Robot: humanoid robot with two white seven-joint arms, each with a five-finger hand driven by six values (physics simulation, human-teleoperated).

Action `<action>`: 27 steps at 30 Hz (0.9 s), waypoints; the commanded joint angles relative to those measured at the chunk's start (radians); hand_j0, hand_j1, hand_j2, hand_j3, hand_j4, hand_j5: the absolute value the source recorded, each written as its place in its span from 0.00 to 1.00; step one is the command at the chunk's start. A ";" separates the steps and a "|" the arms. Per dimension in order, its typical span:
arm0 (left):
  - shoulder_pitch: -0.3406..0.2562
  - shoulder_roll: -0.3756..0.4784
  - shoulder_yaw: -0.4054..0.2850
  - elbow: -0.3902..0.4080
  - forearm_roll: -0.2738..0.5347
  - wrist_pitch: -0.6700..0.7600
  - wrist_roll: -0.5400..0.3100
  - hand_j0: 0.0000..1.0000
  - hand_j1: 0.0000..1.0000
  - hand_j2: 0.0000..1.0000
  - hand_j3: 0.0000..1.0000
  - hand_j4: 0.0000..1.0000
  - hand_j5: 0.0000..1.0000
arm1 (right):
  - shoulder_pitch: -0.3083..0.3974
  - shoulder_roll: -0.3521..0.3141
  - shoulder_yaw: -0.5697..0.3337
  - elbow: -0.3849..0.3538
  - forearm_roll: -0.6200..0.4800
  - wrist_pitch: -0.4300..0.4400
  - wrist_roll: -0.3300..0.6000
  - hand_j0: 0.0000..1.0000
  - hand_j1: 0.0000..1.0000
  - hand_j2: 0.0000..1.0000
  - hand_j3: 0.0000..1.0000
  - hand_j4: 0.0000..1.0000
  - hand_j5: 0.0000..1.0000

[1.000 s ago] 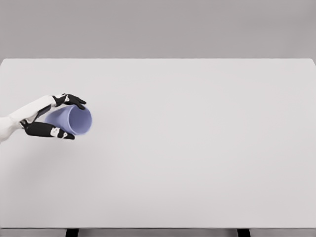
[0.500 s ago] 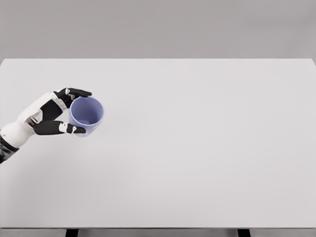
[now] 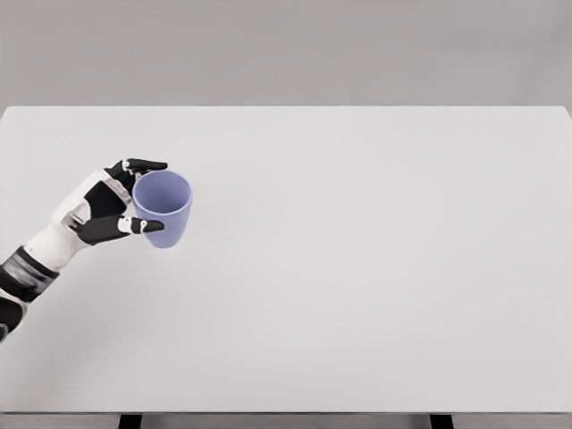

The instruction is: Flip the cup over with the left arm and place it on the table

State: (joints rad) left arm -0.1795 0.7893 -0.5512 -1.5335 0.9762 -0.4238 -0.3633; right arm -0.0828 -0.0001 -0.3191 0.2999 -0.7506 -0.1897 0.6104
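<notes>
Coming in at lower left, left hand [image 3: 100, 210] with fingers [image 3: 143, 227] clasped around the blue cup [image 3: 163, 208], mouth now upward over the left part of the bench [image 3: 357, 268]; flip apparently done, setting down and letting go left.

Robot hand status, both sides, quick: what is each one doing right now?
Left robot hand: closed on the purple cup, mouth facing up.
Right robot hand: out of view, cannot be told.
</notes>
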 commanded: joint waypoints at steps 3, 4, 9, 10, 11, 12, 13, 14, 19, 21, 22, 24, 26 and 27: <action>0.000 -0.041 -0.001 0.018 0.006 0.000 0.000 0.63 0.63 0.63 0.63 0.63 0.63 | 0.002 0.000 0.000 0.001 0.001 0.000 0.000 1.00 1.00 1.00 1.00 1.00 1.00; 0.000 -0.050 -0.003 0.030 0.003 0.000 0.000 0.63 0.63 0.63 0.63 0.63 0.63 | 0.000 0.000 0.000 -0.001 0.001 0.000 0.000 1.00 1.00 1.00 1.00 1.00 1.00; -0.006 -0.078 -0.044 0.078 -0.001 0.000 0.000 0.63 0.63 0.63 0.63 0.63 0.63 | 0.000 0.000 0.000 0.001 0.001 0.000 0.000 1.00 1.00 1.00 1.00 1.00 1.00; -0.006 -0.079 -0.044 0.081 -0.002 0.000 0.000 0.63 0.63 0.63 0.63 0.63 0.63 | 0.000 0.000 0.000 -0.001 0.001 0.000 0.000 1.00 1.00 1.00 1.00 1.00 1.00; -0.005 -0.079 -0.046 0.085 -0.002 0.000 0.000 0.63 0.63 0.63 0.63 0.63 0.63 | 0.002 0.000 0.000 0.001 0.001 0.000 0.000 1.00 1.00 1.00 1.00 1.00 1.00; -0.005 -0.079 -0.046 0.087 -0.002 0.000 0.000 0.63 0.63 0.63 0.63 0.63 0.63 | 0.000 0.000 0.000 0.001 0.001 0.000 0.000 1.00 1.00 1.00 1.00 1.00 1.00; -0.005 -0.081 -0.046 0.095 -0.002 0.000 0.000 0.63 0.63 0.63 0.63 0.63 0.63 | 0.000 0.000 0.000 0.001 0.001 0.000 0.000 1.00 1.00 1.00 1.00 1.00 1.00; -0.005 -0.079 -0.046 0.096 -0.002 0.000 0.000 0.63 0.63 0.63 0.63 0.63 0.63 | 0.000 0.000 0.000 0.001 0.001 0.000 0.000 1.00 1.00 1.00 1.00 1.00 1.00; -0.003 -0.079 -0.046 0.096 -0.005 0.000 0.001 0.76 0.76 0.76 0.76 0.76 0.76 | 0.002 0.000 0.000 -0.001 0.001 0.000 0.000 1.00 1.00 1.00 1.00 1.00 1.00; -0.002 -0.079 -0.046 0.096 -0.005 -0.001 0.001 0.84 0.84 0.84 0.84 0.84 0.84 | 0.002 0.000 0.000 0.001 0.001 0.000 0.000 1.00 1.00 1.00 1.00 1.00 1.00; -0.002 -0.079 -0.046 0.096 -0.005 -0.001 0.001 0.84 0.84 0.84 0.84 0.84 0.84 | 0.000 0.000 0.000 0.001 0.001 0.000 0.000 1.00 1.00 1.00 1.00 1.00 1.00; -0.002 -0.079 -0.046 0.096 -0.005 -0.001 0.003 0.89 0.89 0.89 0.89 0.89 0.89 | 0.002 0.000 0.000 -0.001 0.001 0.000 0.000 1.00 1.00 1.00 1.00 1.00 1.00; -0.002 -0.079 -0.046 0.096 -0.005 -0.001 0.003 0.91 0.91 0.91 0.91 0.91 0.91 | 0.000 0.000 0.000 0.001 0.001 0.000 0.000 1.00 1.00 1.00 1.00 1.00 1.00; -0.002 -0.079 -0.046 0.096 -0.005 -0.001 0.003 0.93 0.93 0.93 0.93 0.93 0.93 | 0.000 0.000 0.000 0.001 0.001 0.000 0.000 1.00 1.00 1.00 1.00 1.00 1.00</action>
State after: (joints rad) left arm -0.1810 0.7094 -0.5971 -1.4369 0.9671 -0.4245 -0.3607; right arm -0.0828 -0.0001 -0.3191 0.3000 -0.7506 -0.1897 0.6104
